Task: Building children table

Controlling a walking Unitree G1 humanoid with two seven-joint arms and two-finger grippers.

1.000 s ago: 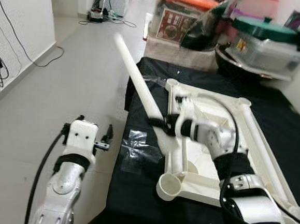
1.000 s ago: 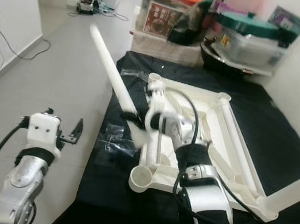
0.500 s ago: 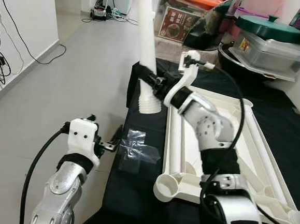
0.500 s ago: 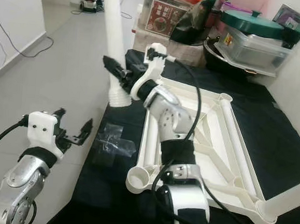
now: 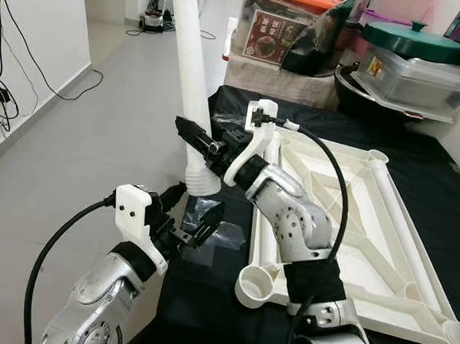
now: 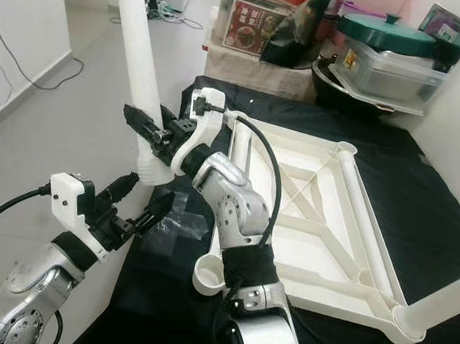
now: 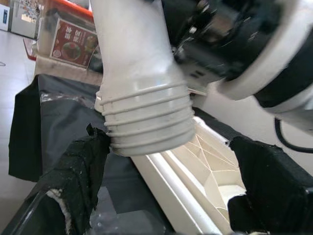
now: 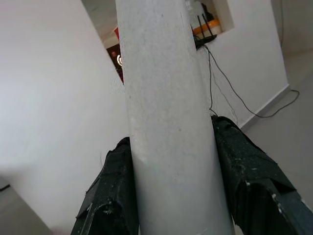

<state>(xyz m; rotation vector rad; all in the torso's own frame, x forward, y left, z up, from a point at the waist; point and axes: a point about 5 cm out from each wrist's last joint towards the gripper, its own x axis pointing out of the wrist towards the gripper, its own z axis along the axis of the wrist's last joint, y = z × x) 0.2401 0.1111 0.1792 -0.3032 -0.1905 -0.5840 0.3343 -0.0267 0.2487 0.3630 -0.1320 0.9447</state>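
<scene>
Pale floor tiles (image 5: 99, 114) and white walls surround your workspace; a black cloth (image 5: 444, 181) drapes the bench. On it lies the upturned table top (image 5: 346, 221), a smooth white plastic frame with diagonal ribs on its underside and round sockets at its corners; an empty socket (image 5: 254, 285) sits near the bench's front edge. One table leg (image 6: 443, 304) already stands out of the corner socket at the front right.

Beyond the bench's far edge you see storage boxes (image 5: 285, 33) and a clear tub with a green lid (image 5: 418, 63).

Your right gripper (image 5: 197, 139) is clamped on a second leg (image 5: 186, 73), a long matte white tube held nearly upright off the bench's left edge. The tube's lower end flares into a ribbed collar (image 7: 146, 122) of stacked rings.

Your left gripper (image 5: 188, 216) sits just below that collar with its fingers (image 7: 73, 181) spread wide, their black pads rough and worn, one on each side of the ribbed end without touching it.

Crinkled clear plastic wrap (image 5: 213, 234) lies on the cloth near the bench's left edge.
</scene>
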